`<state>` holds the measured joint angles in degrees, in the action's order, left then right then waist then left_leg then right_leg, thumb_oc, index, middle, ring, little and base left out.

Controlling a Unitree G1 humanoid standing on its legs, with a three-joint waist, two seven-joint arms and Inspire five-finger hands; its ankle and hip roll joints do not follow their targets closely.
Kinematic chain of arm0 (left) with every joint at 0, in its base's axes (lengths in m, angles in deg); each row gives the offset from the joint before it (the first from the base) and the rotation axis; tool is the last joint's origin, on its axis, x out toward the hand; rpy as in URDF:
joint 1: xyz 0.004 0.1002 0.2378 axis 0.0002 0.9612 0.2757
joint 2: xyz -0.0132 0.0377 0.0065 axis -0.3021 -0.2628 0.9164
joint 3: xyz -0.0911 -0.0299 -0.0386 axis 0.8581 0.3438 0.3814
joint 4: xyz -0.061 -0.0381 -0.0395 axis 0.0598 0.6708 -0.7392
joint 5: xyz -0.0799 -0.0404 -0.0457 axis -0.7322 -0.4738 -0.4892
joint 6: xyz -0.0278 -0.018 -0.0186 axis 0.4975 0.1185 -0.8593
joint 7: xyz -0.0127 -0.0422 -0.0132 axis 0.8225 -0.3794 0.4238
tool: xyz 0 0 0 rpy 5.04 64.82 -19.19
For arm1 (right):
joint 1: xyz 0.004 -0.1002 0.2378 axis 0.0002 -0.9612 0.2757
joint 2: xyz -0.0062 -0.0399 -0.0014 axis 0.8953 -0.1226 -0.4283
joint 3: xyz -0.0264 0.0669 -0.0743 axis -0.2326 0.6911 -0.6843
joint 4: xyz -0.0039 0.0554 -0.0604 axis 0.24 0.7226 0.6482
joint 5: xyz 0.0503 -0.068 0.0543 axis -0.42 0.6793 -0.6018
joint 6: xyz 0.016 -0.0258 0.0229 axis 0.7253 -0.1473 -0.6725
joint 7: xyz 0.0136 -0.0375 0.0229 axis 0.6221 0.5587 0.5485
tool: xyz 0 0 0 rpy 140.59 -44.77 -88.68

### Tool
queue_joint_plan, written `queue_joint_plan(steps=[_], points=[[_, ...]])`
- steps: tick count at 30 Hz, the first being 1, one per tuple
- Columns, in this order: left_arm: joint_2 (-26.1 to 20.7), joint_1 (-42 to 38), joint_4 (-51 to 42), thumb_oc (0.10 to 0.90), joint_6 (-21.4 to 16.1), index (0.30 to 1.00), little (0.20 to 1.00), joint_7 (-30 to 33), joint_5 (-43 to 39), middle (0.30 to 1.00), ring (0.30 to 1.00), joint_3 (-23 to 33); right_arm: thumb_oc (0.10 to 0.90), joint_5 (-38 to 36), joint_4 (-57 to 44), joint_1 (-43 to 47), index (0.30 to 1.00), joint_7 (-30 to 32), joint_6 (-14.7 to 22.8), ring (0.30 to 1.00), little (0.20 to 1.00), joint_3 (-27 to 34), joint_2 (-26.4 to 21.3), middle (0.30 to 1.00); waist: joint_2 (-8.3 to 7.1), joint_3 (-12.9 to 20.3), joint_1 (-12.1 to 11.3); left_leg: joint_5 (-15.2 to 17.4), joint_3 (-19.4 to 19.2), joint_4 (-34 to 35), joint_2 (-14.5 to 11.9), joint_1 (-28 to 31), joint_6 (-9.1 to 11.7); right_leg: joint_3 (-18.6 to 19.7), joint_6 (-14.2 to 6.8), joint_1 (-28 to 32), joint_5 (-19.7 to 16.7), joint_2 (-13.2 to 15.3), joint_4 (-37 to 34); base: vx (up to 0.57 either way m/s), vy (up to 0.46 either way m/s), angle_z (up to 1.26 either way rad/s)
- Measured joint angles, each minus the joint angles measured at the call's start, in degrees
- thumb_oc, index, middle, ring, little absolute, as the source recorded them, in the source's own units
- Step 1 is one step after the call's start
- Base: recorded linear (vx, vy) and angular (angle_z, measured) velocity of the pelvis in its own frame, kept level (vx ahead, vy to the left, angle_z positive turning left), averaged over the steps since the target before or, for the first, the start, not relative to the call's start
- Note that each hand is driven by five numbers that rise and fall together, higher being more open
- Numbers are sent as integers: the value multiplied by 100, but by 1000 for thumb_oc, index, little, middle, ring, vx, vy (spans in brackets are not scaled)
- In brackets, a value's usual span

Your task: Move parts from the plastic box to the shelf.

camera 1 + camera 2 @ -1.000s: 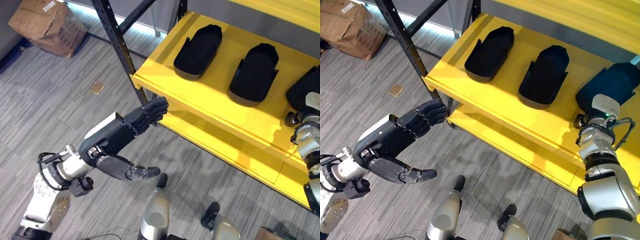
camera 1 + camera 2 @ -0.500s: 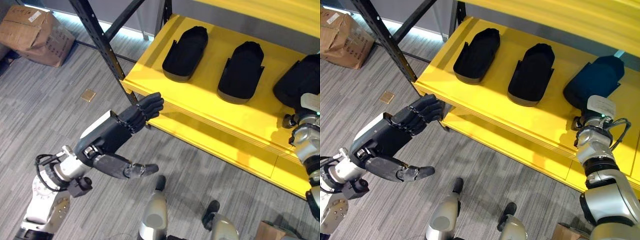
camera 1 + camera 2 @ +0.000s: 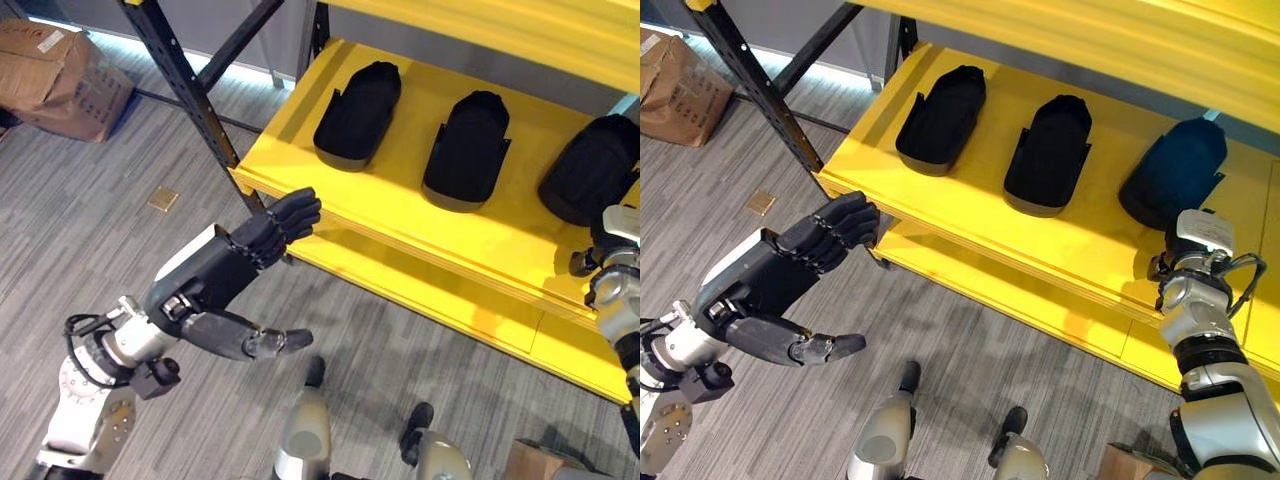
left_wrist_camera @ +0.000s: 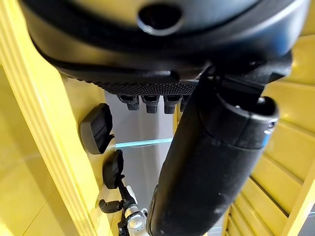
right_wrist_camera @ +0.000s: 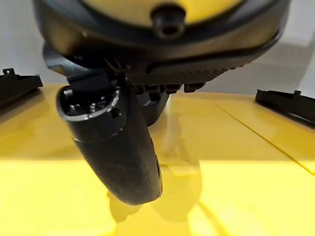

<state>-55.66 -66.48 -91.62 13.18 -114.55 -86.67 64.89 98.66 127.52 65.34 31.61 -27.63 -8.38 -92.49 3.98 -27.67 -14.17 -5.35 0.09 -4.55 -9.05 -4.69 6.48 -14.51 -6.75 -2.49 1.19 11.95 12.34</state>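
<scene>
Looking over the yellow shelf (image 3: 400,215) first, since everything hangs off it: three dark parts sat in a row on its upper board, one toward the black upright post (image 3: 180,90), the second part (image 3: 467,150) in the middle, and the third part (image 3: 1175,175) farthest from the post. The first part (image 3: 357,115) lay well apart from the shelf's front edge.

The left robot hand (image 3: 215,280) hung just off the shelf's front edge near the post, fingers relaxed and spread, holding nothing. The right robot hand (image 5: 123,118) was over the shelf board right by the third part; fingers looked loosely straight and empty in its wrist view, though they were mostly hidden behind the palm.

My guess: that third part was just placed, so the smart move was backing the right arm straight out without nudging it. The plastic box was out of view, and a cardboard box (image 3: 65,75) sat on the floor beyond the post.
</scene>
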Motion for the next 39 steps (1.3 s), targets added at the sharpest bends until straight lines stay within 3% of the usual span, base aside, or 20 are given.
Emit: queue_joint_plan(steps=[5, 22, 31, 39], points=[[0, 4, 2, 900, -61, 1000, 1000, 32, 0, 1000, 1000, 0, 900, 136, 8, -13, 1000, 316, -130, 1000, 1000, 112, -2, 1000, 1, 0, 5, 21, -16, 0, 1, -3, -33, 11, -2, 0, -27, -1, -35, 0, 0, 0], [0, 4, 0, 900, -75, 1000, 1000, 18, -6, 1000, 1000, 6, 900, 380, -30, -58, 1000, 135, -182, 1000, 1000, 112, -5, 1000, 4, 3, 10, 22, -18, 10, 1, -12, -33, 9, -3, -7, -31, -1, -51, 0, 0, 0], [-4, 16, -1, 900, -75, 1000, 1000, 22, -11, 1000, 1000, 21, 900, 536, -229, -267, 1000, 479, -172, 1000, 1000, 255, 0, 1000, 8, 10, 34, 31, -114, 10, 5, -10, -48, 94, -19, -13, -107, -7, -151, -8, 0, -4], [0, -16, 13, 900, -83, 1000, 1000, -20, -219, 1000, 1000, 26, 900, 792, 129, 21, 1000, 10, 9, 1000, 1000, -248, -11, 1000, 16, 65, 36, 28, -107, 11, 3, -2, -43, 88, -19, -6, -108, -8, -146, 0, 0, 0]])
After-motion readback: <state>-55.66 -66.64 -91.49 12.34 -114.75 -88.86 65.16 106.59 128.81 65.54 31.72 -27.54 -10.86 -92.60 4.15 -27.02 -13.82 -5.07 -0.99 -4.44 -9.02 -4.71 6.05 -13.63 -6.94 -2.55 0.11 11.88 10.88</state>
